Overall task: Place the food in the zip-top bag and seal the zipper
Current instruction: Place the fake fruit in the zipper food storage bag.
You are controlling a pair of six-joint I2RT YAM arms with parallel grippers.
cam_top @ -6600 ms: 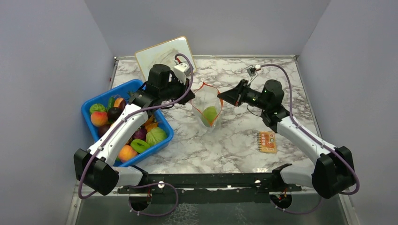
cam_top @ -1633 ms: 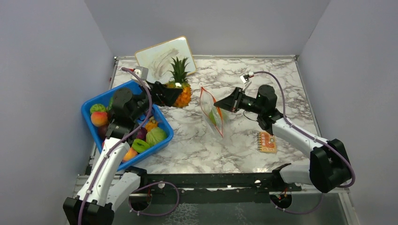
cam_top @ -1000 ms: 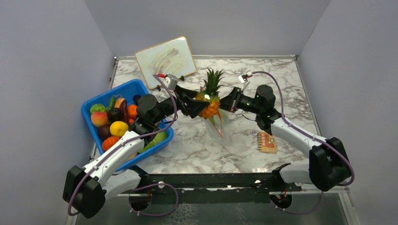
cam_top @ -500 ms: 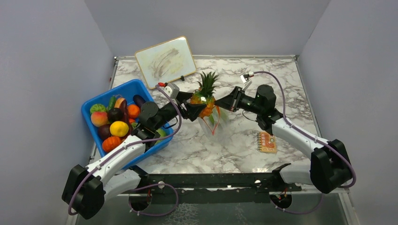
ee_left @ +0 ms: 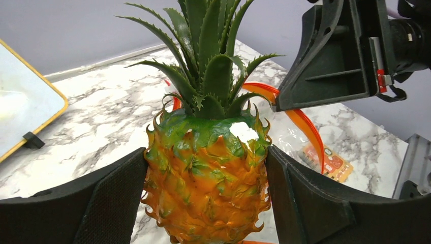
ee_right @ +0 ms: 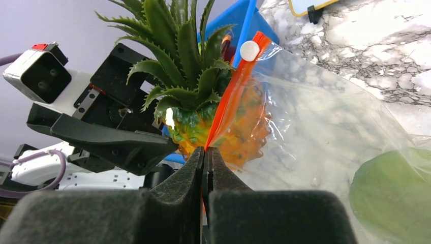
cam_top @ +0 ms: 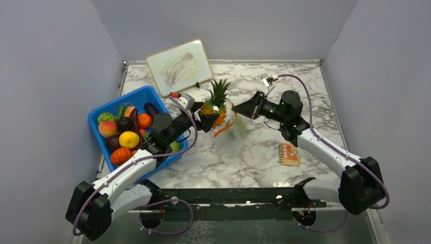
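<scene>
My left gripper (ee_left: 206,203) is shut on a toy pineapple (ee_left: 208,188), orange with spiky green leaves, one pad on each side of its body. The pineapple (cam_top: 213,105) stands at the mouth of the clear zip-top bag (cam_top: 237,128). The orange-red zipper (ee_left: 305,127) loops behind and under the fruit. My right gripper (ee_right: 206,152) is shut on the zipper (ee_right: 234,96) and holds the rim up. Through the bag (ee_right: 315,132) I see the pineapple's body and a green fruit (ee_right: 391,198) lying inside.
A blue tub (cam_top: 147,91) at the left holds several toy fruits, among them a yellow one (cam_top: 128,139). A whiteboard (cam_top: 179,66) leans at the back wall. A small orange card (cam_top: 289,153) lies right of the bag.
The left arm has carried the pineapple from beside the tub over to the bag and then eased it slightly left. The right gripper has kept its hold while the bag's mouth swung towards the pineapple.
</scene>
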